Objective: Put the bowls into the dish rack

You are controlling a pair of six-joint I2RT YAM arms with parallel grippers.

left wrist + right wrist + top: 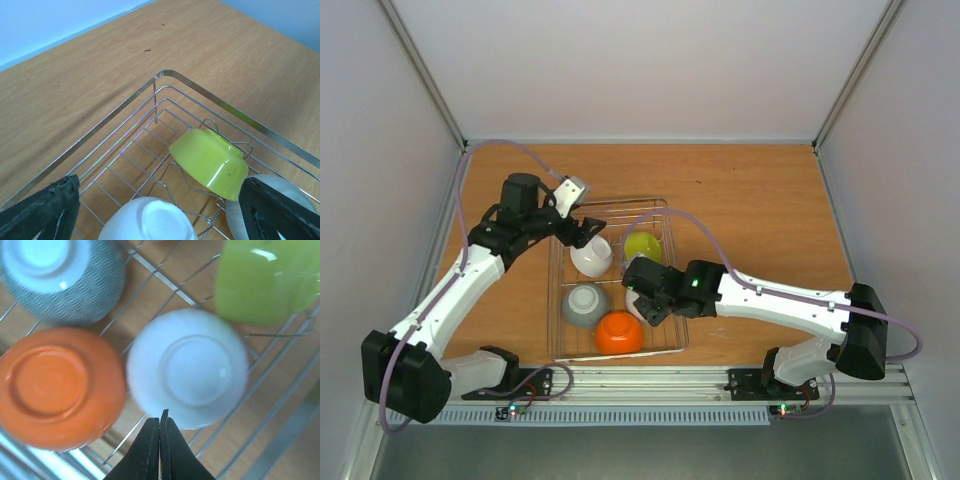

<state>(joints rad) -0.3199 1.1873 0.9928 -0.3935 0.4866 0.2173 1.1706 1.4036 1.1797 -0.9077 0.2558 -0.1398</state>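
Observation:
The wire dish rack (620, 203) holds all the bowls upside down: two white bowls (591, 256), a yellow-green one (642, 246), a grey one (585, 304) and an orange one (619, 333). My left gripper (582, 231) hovers open over the back-left white bowl (147, 220), with the yellow-green bowl (210, 162) tilted beyond it. My right gripper (161, 422) is shut with nothing in it, just above the rim of a second white bowl (187, 367). Around that bowl sit the orange (57, 385), grey (60, 275) and yellow-green (265, 280) bowls. In the top view my right gripper (646, 302) mostly hides this second white bowl.
The rack's rim (210, 95) and wire prongs (200, 185) rise among the bowls. Bare wooden table (760, 220) lies right of and behind the rack. A metal rail (650, 385) runs along the near edge, and white walls enclose the table.

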